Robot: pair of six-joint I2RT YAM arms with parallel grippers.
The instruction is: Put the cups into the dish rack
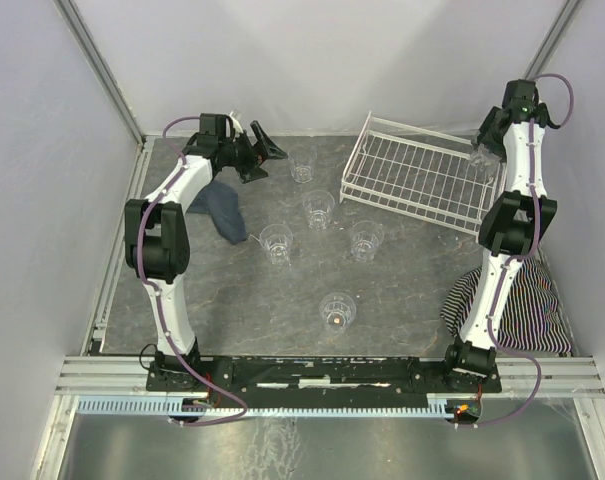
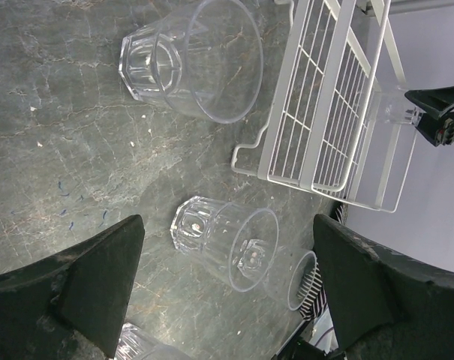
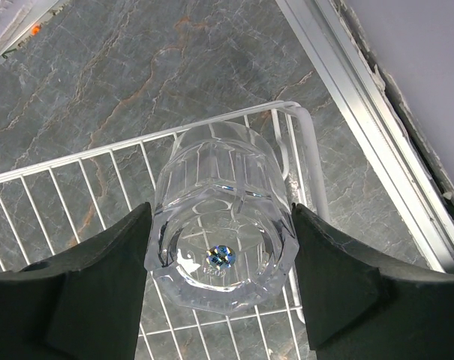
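My right gripper [image 1: 485, 150] is shut on a clear ribbed cup [image 3: 223, 225], held mouth-down over the right end of the white wire dish rack [image 1: 422, 178]; the rack's corner rim [image 3: 234, 115] shows just beyond the cup. My left gripper [image 1: 267, 158] is open and empty at the back left, above the table. Several more cups stand upright on the table: [image 1: 301, 167], [image 1: 318, 208], [image 1: 276, 243], [image 1: 366, 240], [image 1: 337, 311]. In the left wrist view my gripper [image 2: 228, 221] frames one cup [image 2: 227, 240], with another [image 2: 193, 60] further off and the rack [image 2: 317, 112] beyond.
A dark blue cloth [image 1: 225, 210] lies beside the left arm. A striped cloth [image 1: 532, 300] lies at the right arm's base. Grey walls and metal rails bound the table at the back and sides.
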